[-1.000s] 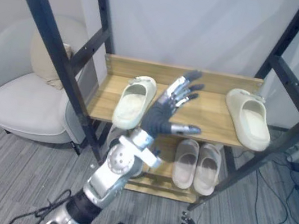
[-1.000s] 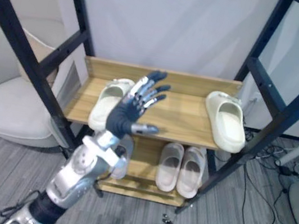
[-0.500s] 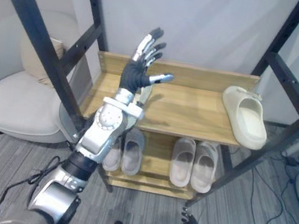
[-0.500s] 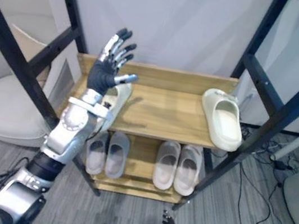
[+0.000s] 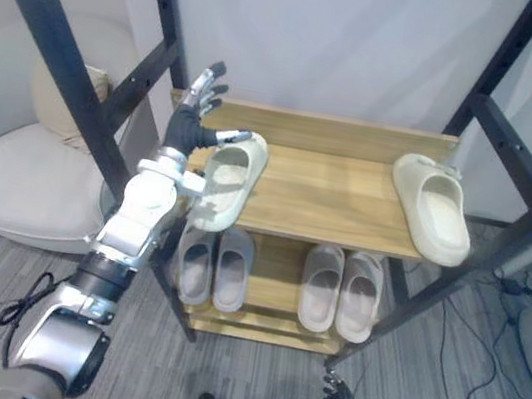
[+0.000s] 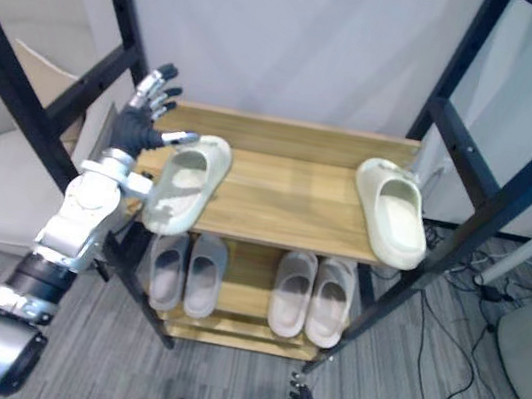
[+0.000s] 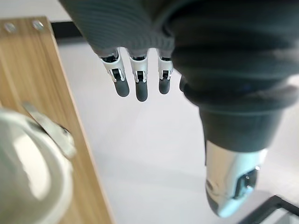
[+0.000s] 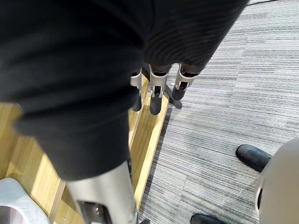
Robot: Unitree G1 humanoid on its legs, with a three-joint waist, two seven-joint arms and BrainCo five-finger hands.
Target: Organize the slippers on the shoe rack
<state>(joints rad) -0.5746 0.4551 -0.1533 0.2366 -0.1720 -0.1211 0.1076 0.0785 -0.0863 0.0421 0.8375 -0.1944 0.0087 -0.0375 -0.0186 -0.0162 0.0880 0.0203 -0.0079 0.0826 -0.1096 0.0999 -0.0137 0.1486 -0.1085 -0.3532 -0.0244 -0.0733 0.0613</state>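
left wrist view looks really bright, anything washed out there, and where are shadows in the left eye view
Left wrist view: the wall past the fingers of the left hand is bright and plain, and the left slipper looks pale. Left eye view: that slipper throws a soft shadow onto the top shelf; the grey slippers below sit in dimmer light.

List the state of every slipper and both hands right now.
left cream slipper: sole down, skewed, at the left end of the upper shelf.
right cream slipper: sole down, at that shelf's right end, apart from its mate.
left grey pair: side by side on the lower shelf.
right grey pair: side by side on the lower shelf.
left hand: open, raised beside the left cream slipper, holding nothing.
right hand: open, hanging low over the floor.
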